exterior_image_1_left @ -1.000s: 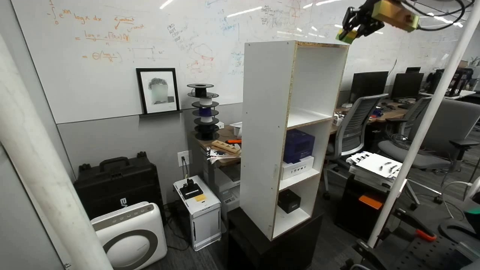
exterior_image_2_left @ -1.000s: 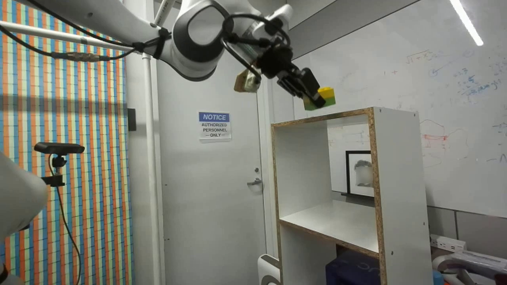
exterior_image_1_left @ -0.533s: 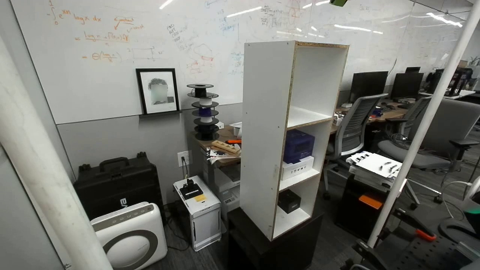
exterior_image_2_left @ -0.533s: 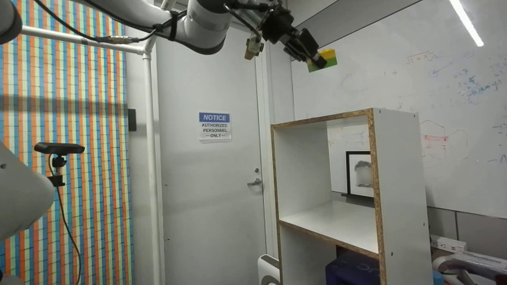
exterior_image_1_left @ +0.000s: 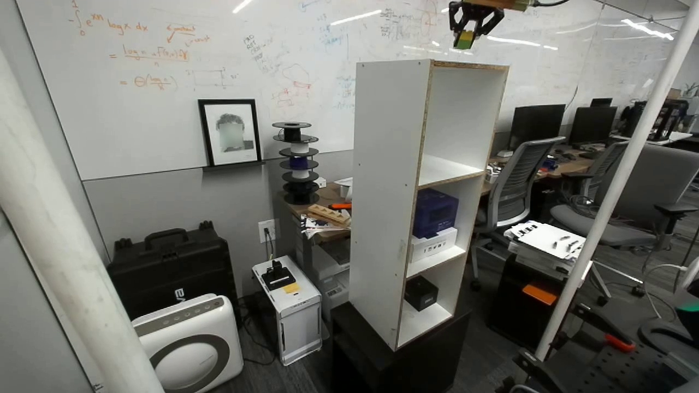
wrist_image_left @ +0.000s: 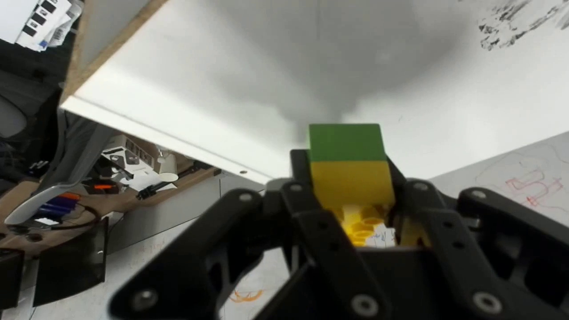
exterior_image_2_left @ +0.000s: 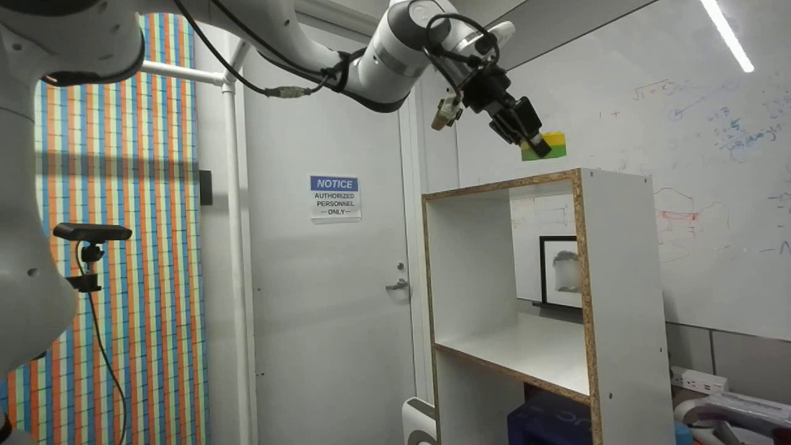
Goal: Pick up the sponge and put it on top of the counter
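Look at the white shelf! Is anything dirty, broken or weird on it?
Yes: dark, patchy marks on the top of the white shelf unit, at the wrist view's upper right. They look odd because most of that surface is plain white; I can't tell whether they're dirt or damage.

Walls: a large glossy white writing board point(exterior_image_1_left: 317, 49), marked in orange, black, blue and red, shows in both exterior views; bright white strips of light point(exterior_image_1_left: 355, 17) lie across its face. Plain grey panelling point(exterior_image_1_left: 175, 202) runs below. In an exterior view, a flat pale grey door point(exterior_image_2_left: 327, 278) with a metal lever handle point(exterior_image_2_left: 398, 284) bears a rectangular blue-and-white "AUTHORIZED PERSONNEL ONLY" notice point(exterior_image_2_left: 335, 196). Floor: dark grey flooring point(exterior_image_1_left: 297, 379). Furniture: grey office chairs point(exterior_image_1_left: 516, 188) stand beside a brown wood-topped bench point(exterior_image_1_left: 570, 162) carrying flat black monitors point(exterior_image_1_left: 539, 124).
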`<state>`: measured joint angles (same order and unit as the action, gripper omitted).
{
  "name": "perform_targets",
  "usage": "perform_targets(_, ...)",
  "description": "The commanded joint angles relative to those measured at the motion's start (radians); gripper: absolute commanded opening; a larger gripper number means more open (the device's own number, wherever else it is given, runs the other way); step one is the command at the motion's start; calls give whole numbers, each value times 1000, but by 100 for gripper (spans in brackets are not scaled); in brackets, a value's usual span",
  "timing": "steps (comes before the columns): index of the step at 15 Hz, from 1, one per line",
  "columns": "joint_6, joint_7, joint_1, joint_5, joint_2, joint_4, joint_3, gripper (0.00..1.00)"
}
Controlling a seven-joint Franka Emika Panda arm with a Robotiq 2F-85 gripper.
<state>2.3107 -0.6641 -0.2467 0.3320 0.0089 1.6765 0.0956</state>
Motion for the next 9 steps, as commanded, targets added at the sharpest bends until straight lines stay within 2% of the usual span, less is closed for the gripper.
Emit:
perform_targets(1,-74,16,93,-27,84,-140,-69,62)
perform_targets(4,-71,38,136,-47,32,-135,-99,82)
perform_targets(6,-44,75,154,-82,-38,-90,-102,99)
perform_targets(9,-45,144,178,-190,-181,35,-90,100)
